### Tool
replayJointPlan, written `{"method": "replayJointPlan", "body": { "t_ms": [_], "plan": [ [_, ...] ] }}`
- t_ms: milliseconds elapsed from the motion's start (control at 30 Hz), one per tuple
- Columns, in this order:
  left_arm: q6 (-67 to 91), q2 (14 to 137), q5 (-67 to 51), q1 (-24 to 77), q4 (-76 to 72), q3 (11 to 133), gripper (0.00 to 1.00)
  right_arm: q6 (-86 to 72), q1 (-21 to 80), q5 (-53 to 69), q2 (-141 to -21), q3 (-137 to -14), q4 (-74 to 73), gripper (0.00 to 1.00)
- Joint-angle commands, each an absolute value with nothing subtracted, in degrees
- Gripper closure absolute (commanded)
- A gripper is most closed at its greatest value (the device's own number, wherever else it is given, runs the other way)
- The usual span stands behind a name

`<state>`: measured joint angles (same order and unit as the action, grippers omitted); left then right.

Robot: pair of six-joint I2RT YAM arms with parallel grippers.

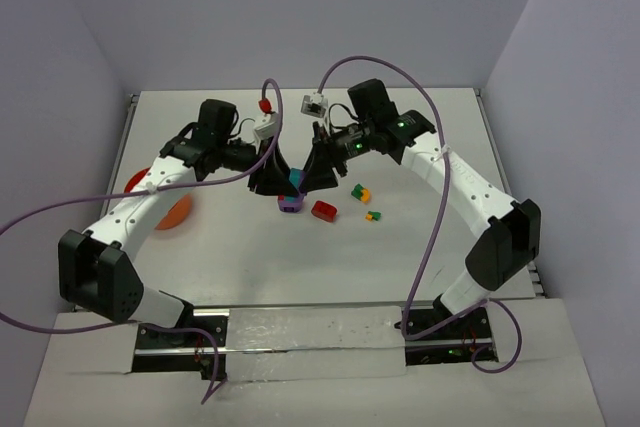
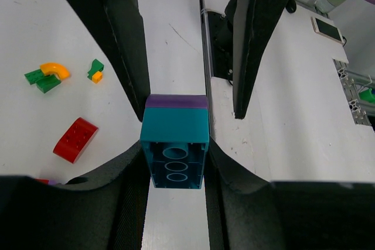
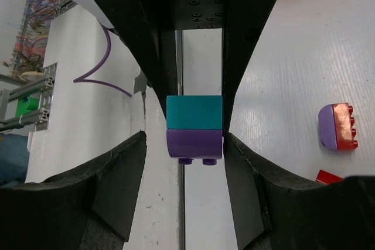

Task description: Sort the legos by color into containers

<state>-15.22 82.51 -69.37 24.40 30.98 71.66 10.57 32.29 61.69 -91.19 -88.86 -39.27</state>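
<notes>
Both sets of fingers meet at frame centre. The left gripper (image 2: 176, 144) is clenched on the teal brick (image 2: 174, 147). The right gripper (image 3: 194, 139) is closing on the purple brick (image 3: 194, 144) joined to it. The orange bowl (image 1: 172, 209) sits left on the worktop (image 1: 300, 257).

my arms: white shells, chunky black joints | purple cable looping off each one, down to the bases | left gripper (image 1: 272, 179) and right gripper (image 1: 318, 173): matte black fingers, small screw holes in the black plate between them | tiny green LED near right wrist
</notes>
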Motion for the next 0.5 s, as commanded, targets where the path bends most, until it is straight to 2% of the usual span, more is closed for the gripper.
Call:
{"method": "replayJointPlan", "body": {
  "t_ms": [0, 200, 300, 333, 367, 400, 467],
  "plan": [
    [-15.3, 82.9, -71.9, 24.9, 29.7, 72.9, 1.0, 12.1, 32.9, 61.3, -92.1, -91.4, -40.2, 0.38],
    [-15.4, 83.2, -71.8, 25.0, 29.8, 72.9, 1.0, 12.7, 33.0, 61.4, -92.1, -91.2, -40.6, 0.5],
    [-15.3, 83.3, -71.8, 24.9, 29.7, 72.9, 0.94, 13.7, 33.2, 61.4, -92.0, -91.1, -41.3, 0.62],
    [-15.5, 83.3, -71.9, 24.9, 29.9, 72.9, 0.89, 14.2, 33.2, 61.4, -92.0, -91.1, -41.6, 0.69],
    [-15.9, 83.2, -71.8, 25.0, 30.4, 72.9, 0.81, 14.6, 33.3, 61.4, -91.9, -91.1, -42.0, 0.87],
    [-16.3, 83.1, -71.7, 25.0, 31.2, 73.1, 0.74, 14.9, 33.4, 61.3, -91.9, -91.0, -42.2, 0.98],
    [-18.3, 83.1, -71.3, 24.8, 33.1, 73.4, 0.5, 15.2, 33.4, 61.2, -91.2, -90.6, -42.0, 1.0]
  ]
}}
